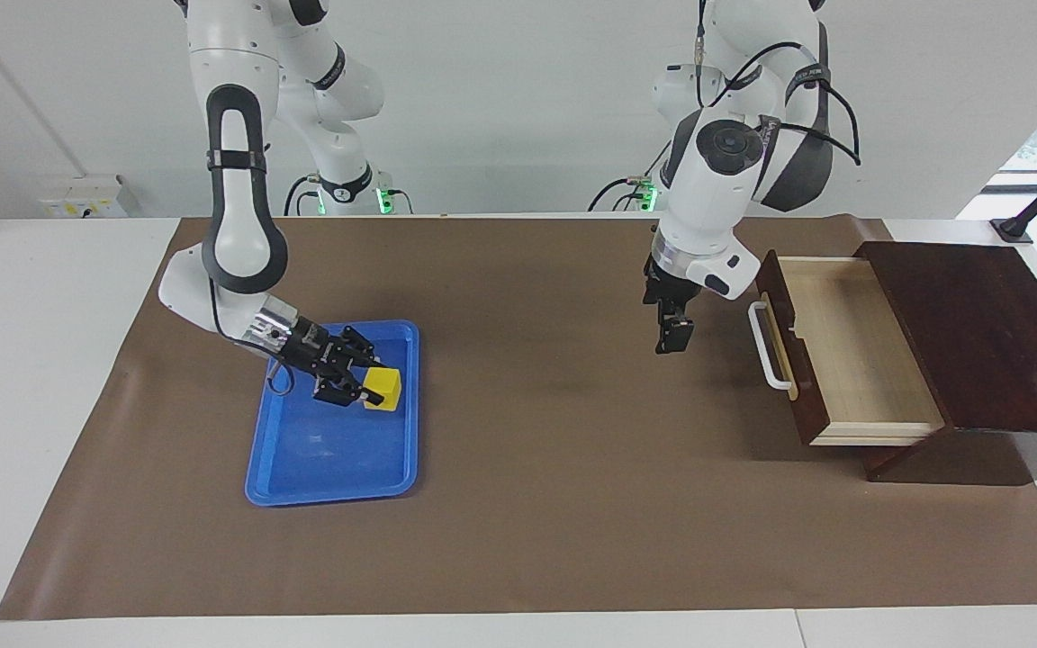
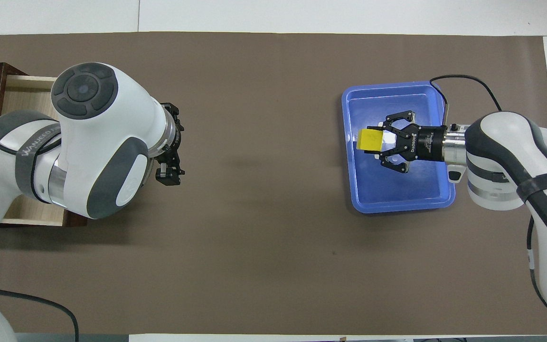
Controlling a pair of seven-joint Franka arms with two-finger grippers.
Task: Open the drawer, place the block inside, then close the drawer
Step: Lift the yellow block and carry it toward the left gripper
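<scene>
We see a table covered by a brown paper mat (image 1: pixel 527 504), with two white robot arms reaching over it. At the right arm's end of the table lies a flat blue plastic tray (image 1: pixel 320 468). The right gripper (image 1: pixel 362 387) hangs low over this tray, tilted down, and its black fingers are clamped on a small yellow cube, the block (image 1: pixel 383 389). In the facing view the block appears lifted clear of the tray floor, over the part of the tray toward the left arm's end. From overhead, the same right gripper (image 2: pixel 383 143) points toward the middle of the table with the block (image 2: pixel 370 140) at its tips, above the blue tray (image 2: pixel 397 202). At the left arm's end stands a dark brown wooden box (image 1: pixel 978 333) whose single drawer (image 1: pixel 843 351) is pulled out, showing a pale wood interior with nothing visible in it and a white bar handle (image 1: pixel 766 346) on its front. The left gripper (image 1: pixel 671 337) hovers over the bare mat in front of the drawer, near the handle but not touching it, pointing down with its fingers apart and holding nothing. From overhead, the left gripper (image 2: pixel 166 176) shows just past the arm's large white wrist.
</scene>
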